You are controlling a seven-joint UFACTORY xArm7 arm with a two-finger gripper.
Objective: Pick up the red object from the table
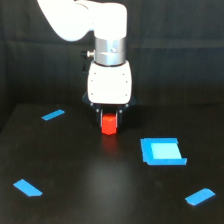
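The red object point(109, 125) is a short red-orange block near the middle of the black table point(100, 185). It sits between the two dark fingers of my gripper point(109, 122), which hangs straight down from the white arm. The fingers close against its sides. Its lower part shows below the fingertips, and a faint red reflection lies on the table under it. I cannot tell whether it rests on the surface or is just above it.
A blue square patch point(161, 151) lies to the exterior view's right of the gripper. Blue tape strips lie at the back left point(53, 114), front left point(27, 188) and front right point(200, 196). A dark curtain stands behind the table.
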